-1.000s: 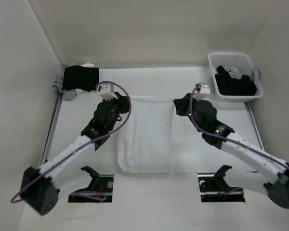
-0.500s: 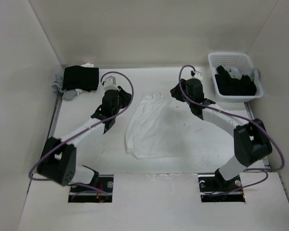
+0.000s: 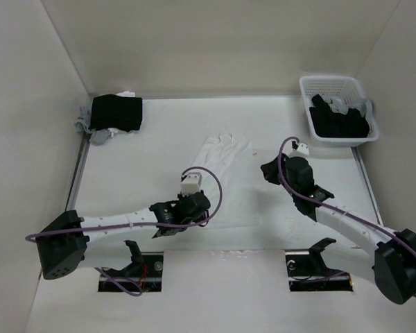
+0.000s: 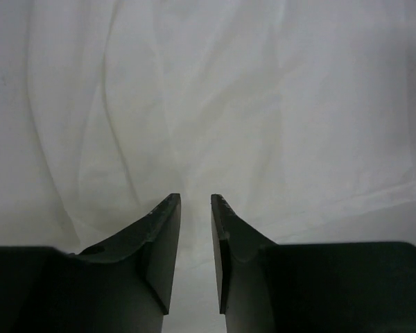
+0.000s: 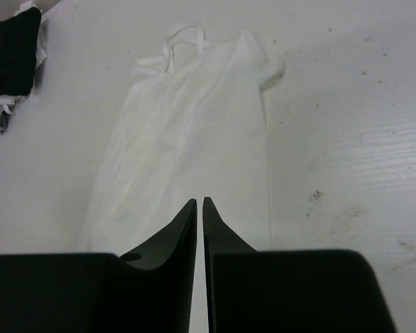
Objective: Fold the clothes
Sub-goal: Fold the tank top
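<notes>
White table (image 3: 159, 142), basket (image 3: 336, 82) overhead only, clothes (image 3: 218, 163) everywhere

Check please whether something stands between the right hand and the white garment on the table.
Nothing visible does. In the right wrist view the white garment lies straight ahead of the right hand, with no other object before it. The black stack sits far off to the left, out of the path.

- Top view, centre: the left arm (image 3: 125, 222) covers the near end of the clothes (image 3: 225, 163).
- Right wrist view, upper left: the black stack (image 5: 12, 50) is cut off by the frame edge.
</notes>
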`<state>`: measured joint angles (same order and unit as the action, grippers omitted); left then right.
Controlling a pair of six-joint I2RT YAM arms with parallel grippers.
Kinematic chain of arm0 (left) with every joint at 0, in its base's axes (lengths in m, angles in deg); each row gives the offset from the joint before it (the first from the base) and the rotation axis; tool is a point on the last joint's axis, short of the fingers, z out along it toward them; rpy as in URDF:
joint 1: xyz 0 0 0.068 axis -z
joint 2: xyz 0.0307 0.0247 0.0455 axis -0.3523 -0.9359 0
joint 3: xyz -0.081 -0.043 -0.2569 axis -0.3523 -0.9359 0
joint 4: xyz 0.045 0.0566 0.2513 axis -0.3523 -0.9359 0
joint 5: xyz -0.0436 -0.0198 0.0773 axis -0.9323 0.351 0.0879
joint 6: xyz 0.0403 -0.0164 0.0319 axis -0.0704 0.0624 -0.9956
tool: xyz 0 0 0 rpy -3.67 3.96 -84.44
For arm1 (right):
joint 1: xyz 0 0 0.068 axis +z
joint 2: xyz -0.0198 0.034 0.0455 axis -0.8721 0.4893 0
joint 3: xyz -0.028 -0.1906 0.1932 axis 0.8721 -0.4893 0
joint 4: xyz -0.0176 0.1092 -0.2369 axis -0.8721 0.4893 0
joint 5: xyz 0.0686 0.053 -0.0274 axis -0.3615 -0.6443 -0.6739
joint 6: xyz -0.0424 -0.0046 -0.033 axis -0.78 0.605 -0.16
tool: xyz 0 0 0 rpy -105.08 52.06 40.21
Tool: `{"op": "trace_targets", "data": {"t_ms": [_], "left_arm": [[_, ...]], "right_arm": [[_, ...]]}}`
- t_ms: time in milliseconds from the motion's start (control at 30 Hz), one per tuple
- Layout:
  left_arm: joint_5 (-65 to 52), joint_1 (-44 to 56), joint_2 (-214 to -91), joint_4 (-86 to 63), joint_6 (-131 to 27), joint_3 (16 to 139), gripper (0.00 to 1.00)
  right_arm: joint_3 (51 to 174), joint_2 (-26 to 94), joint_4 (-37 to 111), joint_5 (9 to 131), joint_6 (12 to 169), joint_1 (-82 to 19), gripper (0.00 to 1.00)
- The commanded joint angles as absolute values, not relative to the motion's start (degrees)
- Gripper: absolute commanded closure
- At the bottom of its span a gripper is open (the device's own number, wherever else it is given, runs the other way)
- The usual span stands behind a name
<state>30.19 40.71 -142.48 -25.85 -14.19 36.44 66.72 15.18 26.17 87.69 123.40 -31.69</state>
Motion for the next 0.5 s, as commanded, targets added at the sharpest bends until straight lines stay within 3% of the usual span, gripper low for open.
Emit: {"op": "trace_targets", "data": {"t_ms": [0, 467], "left_arm": [[35.5, 45.1, -146.1, -30.2, -6.4, 38.5, 0.76], [36.2, 50.6, -152.1, -33.9, -0.9, 40.6, 0.71]], "right_arm": [[63.8, 12.1, 23.6, 88.8, 124.2, -31.0, 0.88], [61.1, 10.9, 21.8, 88.0, 124.3, -30.7, 0.83]]}}
